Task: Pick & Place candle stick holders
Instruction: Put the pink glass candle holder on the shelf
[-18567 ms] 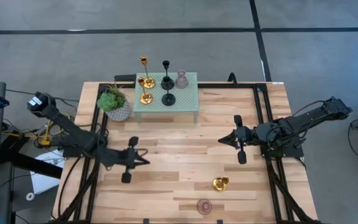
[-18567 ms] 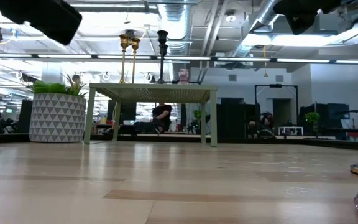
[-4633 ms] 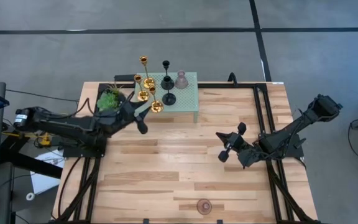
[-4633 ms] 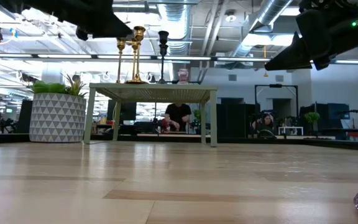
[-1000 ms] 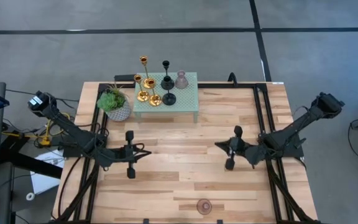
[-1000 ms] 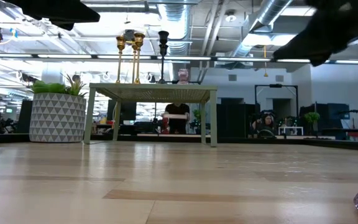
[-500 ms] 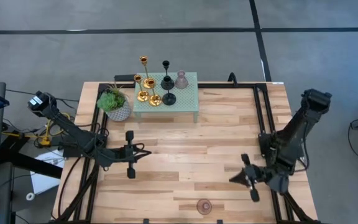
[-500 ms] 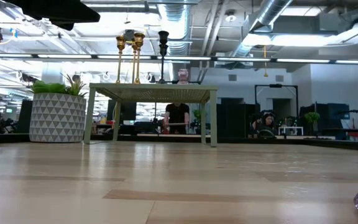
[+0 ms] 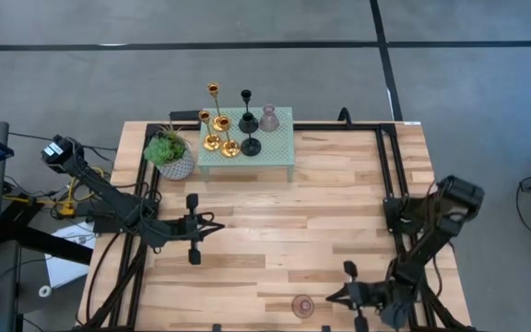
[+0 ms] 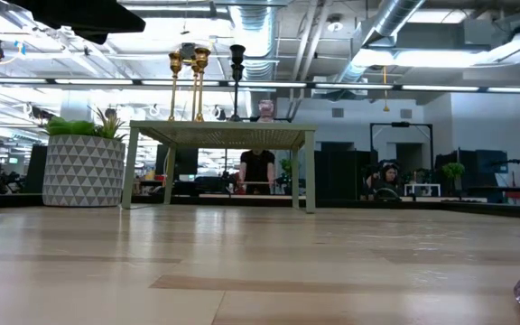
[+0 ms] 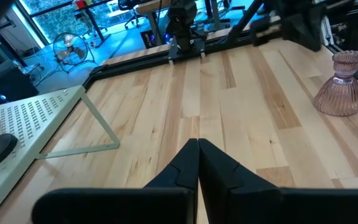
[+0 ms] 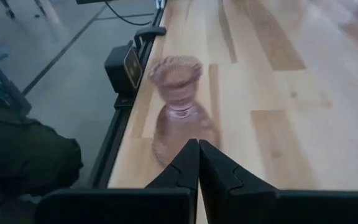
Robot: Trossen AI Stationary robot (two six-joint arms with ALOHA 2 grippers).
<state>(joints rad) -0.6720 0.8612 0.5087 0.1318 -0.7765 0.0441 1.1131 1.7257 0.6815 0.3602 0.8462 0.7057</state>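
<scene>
One dusty-pink candle stick holder [image 9: 302, 306] stands upright on its round base near the table's near edge; it also shows in the right wrist view [image 12: 178, 109] and the left wrist view [image 11: 341, 93]. My right gripper [image 9: 329, 298] is shut, low and just to the holder's right, pointing at it and clear of it. My left gripper [image 9: 218, 225] waits shut above the table's left half. Gold holders [image 9: 217, 122], black holders [image 9: 247, 126] and another pink holder [image 9: 268, 118] stand on the small green table [image 9: 279, 148] at the far side.
A potted green plant [image 9: 171, 152] stands left of the green table. Black frame rails [image 9: 390, 184] run along the table's sides. A small black box [image 12: 126, 62] sits at the near edge beside the pink holder. Bare wood lies between the two arms.
My right gripper has swung from the table's middle right toward the near edge and down, tipping its fingers lower, and has come up close to the pink holder's right side. It has stayed shut. The holder has not moved.
</scene>
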